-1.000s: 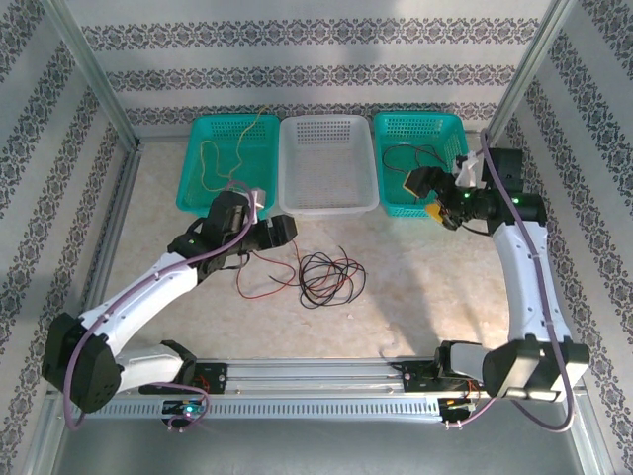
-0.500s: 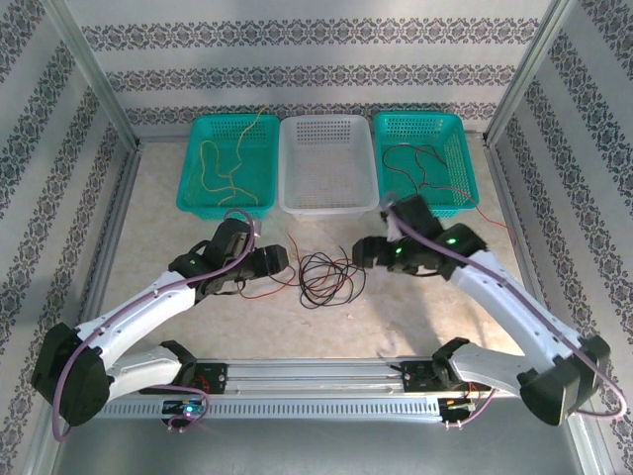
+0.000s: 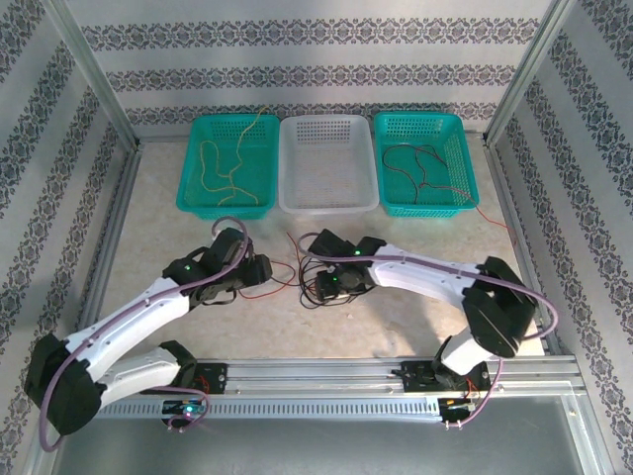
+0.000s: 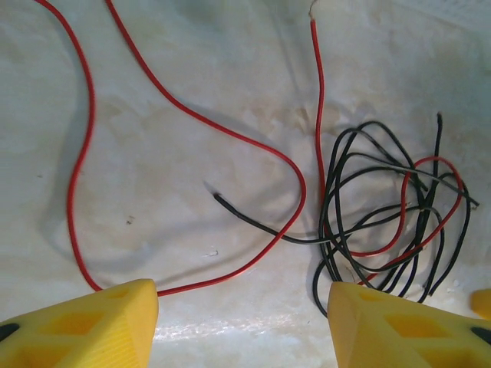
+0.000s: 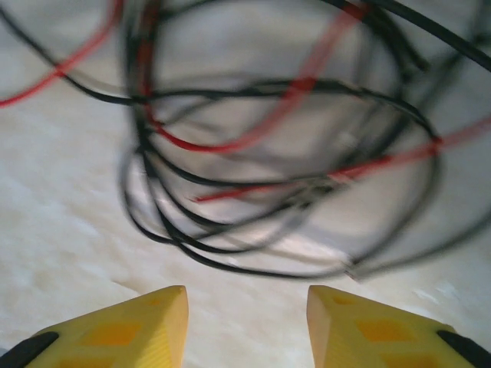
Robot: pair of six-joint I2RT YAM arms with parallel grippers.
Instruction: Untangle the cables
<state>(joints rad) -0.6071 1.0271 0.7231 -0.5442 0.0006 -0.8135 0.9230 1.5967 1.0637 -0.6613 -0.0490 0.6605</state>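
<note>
arms (image 3: 129, 319): white shells, black joints | cabling (image 3: 554, 319): purple | left gripper (image 4: 242, 299): yellow fingers (image 4: 84, 326)

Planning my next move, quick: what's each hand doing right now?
Left hand: open, holding nothing.
Right hand: open, holding nothing, by the cable tangle.

Black and red cables (image 4: 391, 222) lie coiled and tangled on the table (image 3: 415, 242), one red strand (image 4: 230, 130) looping left. Yellow cable (image 3: 229, 181) sits in left basket (image 3: 198, 203).
</note>
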